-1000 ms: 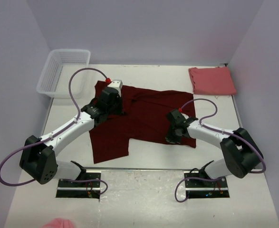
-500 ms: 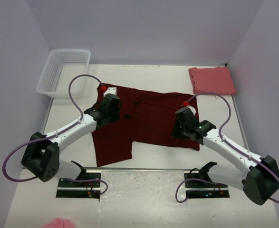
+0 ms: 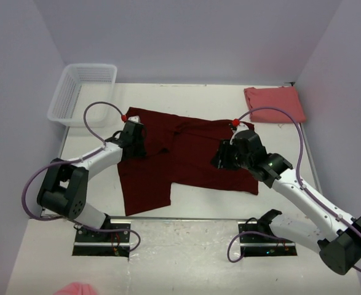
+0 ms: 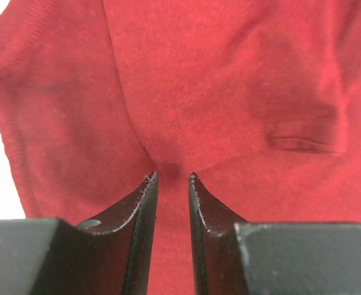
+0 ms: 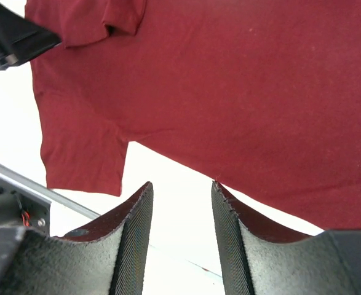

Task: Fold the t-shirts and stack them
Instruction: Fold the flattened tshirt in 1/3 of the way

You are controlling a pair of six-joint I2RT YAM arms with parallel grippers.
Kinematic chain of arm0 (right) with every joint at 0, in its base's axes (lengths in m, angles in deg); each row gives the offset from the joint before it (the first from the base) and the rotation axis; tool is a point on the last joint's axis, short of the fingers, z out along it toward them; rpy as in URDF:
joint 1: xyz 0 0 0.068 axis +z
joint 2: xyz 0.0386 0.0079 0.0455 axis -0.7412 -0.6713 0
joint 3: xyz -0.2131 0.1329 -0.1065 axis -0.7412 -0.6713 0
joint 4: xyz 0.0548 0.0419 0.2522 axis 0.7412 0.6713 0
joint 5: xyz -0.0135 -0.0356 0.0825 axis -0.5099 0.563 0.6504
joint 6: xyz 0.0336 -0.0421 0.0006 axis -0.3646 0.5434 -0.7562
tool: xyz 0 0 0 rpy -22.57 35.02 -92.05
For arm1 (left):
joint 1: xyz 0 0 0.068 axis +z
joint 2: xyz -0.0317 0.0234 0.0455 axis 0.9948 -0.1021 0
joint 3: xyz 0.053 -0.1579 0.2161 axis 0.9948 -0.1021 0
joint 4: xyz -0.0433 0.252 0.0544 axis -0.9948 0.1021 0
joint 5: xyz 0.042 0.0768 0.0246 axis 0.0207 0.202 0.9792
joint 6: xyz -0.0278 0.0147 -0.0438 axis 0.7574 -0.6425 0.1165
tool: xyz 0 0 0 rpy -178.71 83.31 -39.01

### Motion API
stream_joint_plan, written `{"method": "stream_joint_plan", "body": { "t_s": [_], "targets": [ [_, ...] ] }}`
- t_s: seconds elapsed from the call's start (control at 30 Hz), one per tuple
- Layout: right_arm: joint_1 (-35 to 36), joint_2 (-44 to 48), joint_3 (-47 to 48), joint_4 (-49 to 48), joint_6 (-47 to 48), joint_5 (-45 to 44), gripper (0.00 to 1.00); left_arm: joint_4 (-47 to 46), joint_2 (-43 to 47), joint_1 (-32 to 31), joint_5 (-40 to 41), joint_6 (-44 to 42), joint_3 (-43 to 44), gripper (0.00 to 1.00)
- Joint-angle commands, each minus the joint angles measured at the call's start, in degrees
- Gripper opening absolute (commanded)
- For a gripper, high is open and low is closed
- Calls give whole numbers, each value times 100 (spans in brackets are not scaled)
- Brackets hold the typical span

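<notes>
The dark maroon t-shirt (image 3: 192, 153) lies spread flat on the white table, one sleeve reaching toward the near edge. My left gripper (image 3: 137, 145) sits low over its back-left part. In the left wrist view the left gripper (image 4: 171, 178) is open by a narrow gap, with maroon cloth (image 4: 229, 92) and a stitched hem below it and nothing pinched. My right gripper (image 3: 222, 161) hovers over the shirt's right half. Seen from the right wrist, the right gripper (image 5: 181, 184) is open and empty above the shirt's near hem (image 5: 248, 123). The salmon pink t-shirt (image 3: 273, 103) lies folded at the back right.
A white mesh basket (image 3: 82, 92) stands at the back left corner. A metal strip (image 3: 186, 218) runs along the table's near edge, with both arm bases in front of it. Something pink (image 3: 75, 289) shows at the bottom left edge. Purple walls close in three sides.
Both grippers have gone from shut to open, letting go of the maroon shirt. The right arm has risen and swung back over the shirt. The left gripper has shifted left and toward the front.
</notes>
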Motion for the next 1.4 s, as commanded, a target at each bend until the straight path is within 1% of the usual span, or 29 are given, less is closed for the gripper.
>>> {"method": "stream_joint_plan", "body": {
  "t_s": [0.0,0.3,0.37,0.47,0.5,0.53,0.57,0.7,0.93,1.1,1.37],
  "targets": [
    [4,41,97,-107,279,252,45,-149,-318,11,-39,-64,288,28],
    [4,164,-70,-256,332,322,46,-306,-793,11,-48,-99,376,31],
    [4,164,-105,-309,306,402,46,-306,-855,11,-30,-116,411,30],
    [4,147,-131,-336,306,463,46,-306,-881,11,22,-108,455,19],
    [4,138,-140,-336,306,455,46,-306,-873,11,22,-125,473,7],
    [4,103,-140,-345,306,463,46,-280,-847,11,31,-125,516,2],
    [4,94,-166,-388,297,463,46,-280,-820,11,49,-125,525,0],
    [4,-3,-237,-503,271,455,46,-114,-601,-15,136,-187,683,0],
    [-5,-328,-246,-626,270,534,46,571,-135,-112,707,-204,1114,0],
    [4,-346,-202,-626,288,525,46,818,-3,-94,1059,-204,1141,0],
    [13,-390,-254,-626,315,499,46,924,33,-59,1244,-196,1009,0]
  ]
}}
